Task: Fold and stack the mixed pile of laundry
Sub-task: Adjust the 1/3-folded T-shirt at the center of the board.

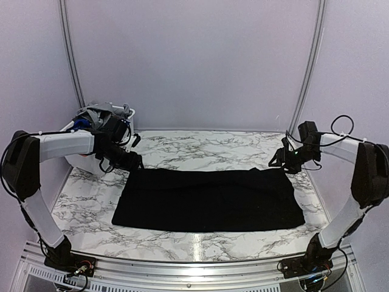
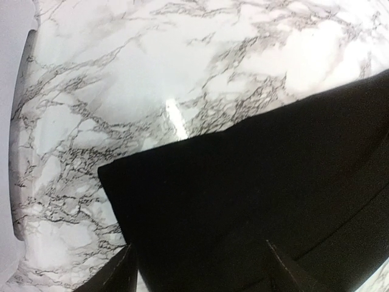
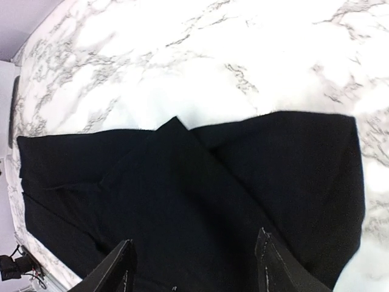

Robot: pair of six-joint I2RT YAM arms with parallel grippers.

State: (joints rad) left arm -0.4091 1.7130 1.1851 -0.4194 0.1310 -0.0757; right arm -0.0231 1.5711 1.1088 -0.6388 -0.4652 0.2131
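Black garment: the black garment (image 1: 209, 198) is lying spread flat across the middle of the worktop (image 1: 206, 146), with a loose fold showing near its 2 o'clock corner.
Left pincer: the left pincer (image 1: 130, 161) is hovering at the garment's 10 o'clock corner, fingers standing wide apart and gripping nothing that I can see.
Right pincer: the right pincer (image 1: 281, 159) is hanging over the 2 o'clock corner, likewise spread and holding nothing.
Rest of the pile: a grey piece (image 1: 97, 112) and something blue (image 1: 79, 126) are sitting in the basket (image 1: 129, 111) at the worktop's 10 o'clock.
Risk, uneven pinch: if one side is catching a single layer and the other two, the fold is likely going askew.
Risk, missed corner: fingers closing beside the edge may be dragging the cloth into wrinkles.
Risk, left elbow: it is working close to the basket and could be nudging it.
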